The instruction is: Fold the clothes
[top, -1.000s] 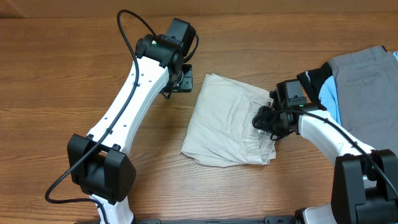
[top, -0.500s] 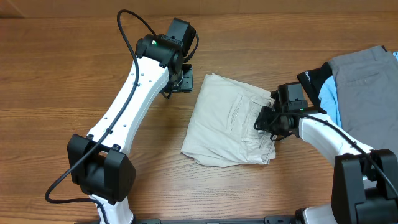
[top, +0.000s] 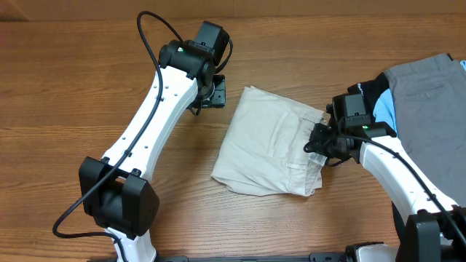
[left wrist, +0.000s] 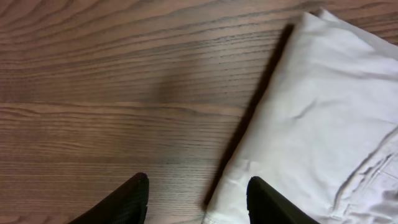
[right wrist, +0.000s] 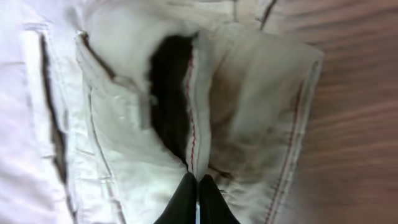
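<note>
The clothes (top: 266, 142), a pale beige garment, lie folded and wrinkled in the middle of the wooden table. My right gripper (top: 318, 142) is at their right edge and is shut on a seam with red stitching (right wrist: 193, 124); its jaws (right wrist: 197, 180) pinch the fabric layer, lifted a little. In the right wrist view, pockets and seams of the clothes (right wrist: 124, 137) fill the frame. My left gripper (top: 212, 91) hovers open beside the garment's upper left corner. Its fingers (left wrist: 199, 183) are high above the table, left of the clothes (left wrist: 323, 112), without touching them.
Grey trousers (top: 429, 102) lie at the right edge of the table, with a light-blue garment (top: 384, 109) and a black one (top: 368, 87) beside them, close behind my right arm. Bare wood (top: 73, 87) stretches to the left.
My right gripper has shut on the garment's right edge and drawn back slightly to the right, tugging the fabric there. The left arm has not moved.
</note>
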Robot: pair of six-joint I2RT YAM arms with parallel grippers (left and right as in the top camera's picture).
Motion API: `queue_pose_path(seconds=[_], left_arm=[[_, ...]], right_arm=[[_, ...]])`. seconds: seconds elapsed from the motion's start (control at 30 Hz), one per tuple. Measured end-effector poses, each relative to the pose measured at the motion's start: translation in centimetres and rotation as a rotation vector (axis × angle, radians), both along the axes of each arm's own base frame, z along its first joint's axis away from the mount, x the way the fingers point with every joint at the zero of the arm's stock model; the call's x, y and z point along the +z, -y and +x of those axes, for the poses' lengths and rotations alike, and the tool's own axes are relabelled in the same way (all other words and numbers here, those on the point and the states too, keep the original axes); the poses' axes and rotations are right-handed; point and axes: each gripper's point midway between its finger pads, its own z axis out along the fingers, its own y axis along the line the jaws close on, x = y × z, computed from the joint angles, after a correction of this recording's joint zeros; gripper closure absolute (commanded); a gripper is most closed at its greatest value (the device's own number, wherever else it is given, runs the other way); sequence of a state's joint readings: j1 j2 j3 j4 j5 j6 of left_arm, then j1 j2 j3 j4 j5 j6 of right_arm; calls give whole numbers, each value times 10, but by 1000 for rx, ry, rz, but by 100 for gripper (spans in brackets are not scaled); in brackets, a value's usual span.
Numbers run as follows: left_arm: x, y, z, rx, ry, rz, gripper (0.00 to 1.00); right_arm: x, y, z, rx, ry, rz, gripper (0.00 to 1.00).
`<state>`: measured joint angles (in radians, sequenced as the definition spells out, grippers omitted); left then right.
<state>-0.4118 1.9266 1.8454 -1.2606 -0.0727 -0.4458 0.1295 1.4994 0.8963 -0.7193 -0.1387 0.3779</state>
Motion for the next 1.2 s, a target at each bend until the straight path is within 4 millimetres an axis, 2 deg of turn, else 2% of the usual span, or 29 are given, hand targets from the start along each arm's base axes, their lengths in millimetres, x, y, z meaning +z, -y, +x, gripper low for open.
queue_pose_path(seconds=[0.37, 0.4, 0.47, 0.6, 0.7, 0.8, 0.83, 0.87, 0.93, 1.1, 1.2], left_arm=[[0, -3, 1, 4, 8, 17, 46], [0, -3, 1, 4, 8, 17, 46], [0, -3, 1, 5, 8, 18, 46], [0, -3, 2, 5, 9, 20, 46], [0, -3, 2, 5, 9, 20, 46], [0, -3, 2, 5, 9, 19, 46], [0, -3, 2, 5, 9, 20, 46], [0, -3, 2, 5, 9, 20, 46], [0, -3, 2, 5, 9, 19, 46], [0, -3, 2, 5, 10, 18, 46], [0, -3, 2, 4, 9, 16, 46]], right_arm=[[-9, 23, -2, -93, -7, -103, 96], [-10, 26, -3, -107, -10, -116, 76], [-11, 33, -4, -142, -14, -146, 59], [-12, 43, -8, -171, -30, -192, 53], [-1, 46, -18, -161, -89, -215, 56], [29, 42, -3, -157, -54, -196, 65], [42, 38, 7, -157, -14, -173, 67], [55, 33, 17, -146, 28, -144, 76], [66, 22, 28, -117, 81, -83, 91], [60, 7, 44, -72, 111, -16, 93], [36, 3, 53, -55, 91, -6, 96]])
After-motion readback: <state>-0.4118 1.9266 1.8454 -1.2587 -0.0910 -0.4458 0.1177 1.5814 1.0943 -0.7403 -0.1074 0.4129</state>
